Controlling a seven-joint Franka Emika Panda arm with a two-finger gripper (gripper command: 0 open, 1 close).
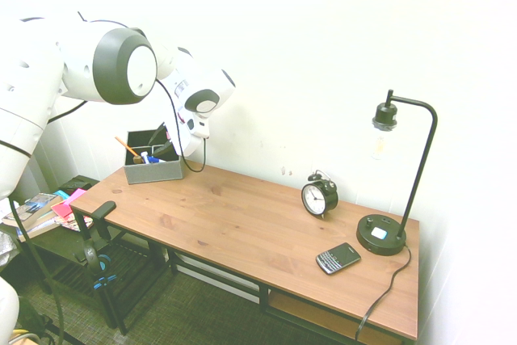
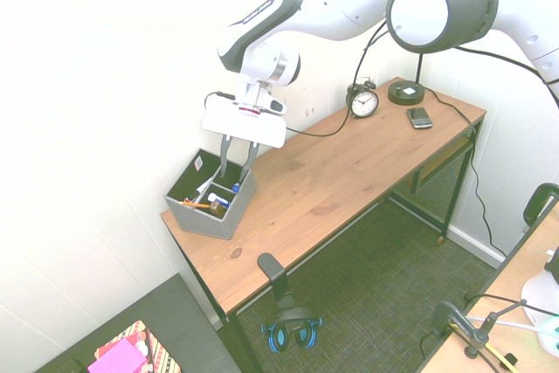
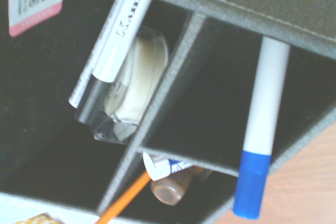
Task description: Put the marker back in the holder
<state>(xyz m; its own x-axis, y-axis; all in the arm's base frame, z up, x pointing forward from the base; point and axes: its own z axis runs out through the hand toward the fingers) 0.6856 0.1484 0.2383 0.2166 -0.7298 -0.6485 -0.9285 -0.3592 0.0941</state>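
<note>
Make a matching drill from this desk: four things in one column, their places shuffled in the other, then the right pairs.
Things:
1. marker
2. phone
3. clock
4. holder

Places:
A. by the lamp's base
B. at the desk's end under the arm
C. leaning in the holder, blue cap over its edge
D. by the wall, between holder and lamp

Pairs: 1-C, 2-A, 3-D, 4-B

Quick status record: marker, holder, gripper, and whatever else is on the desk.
marker: white barrel, blue cap, leaning in a holder compartment, cap end over the rim
holder: gray box at desk end, also holding an orange pencil
gripper: directly above holder, fingers spread, empty
desk: alarm clock, phone, lamp at far end
</note>
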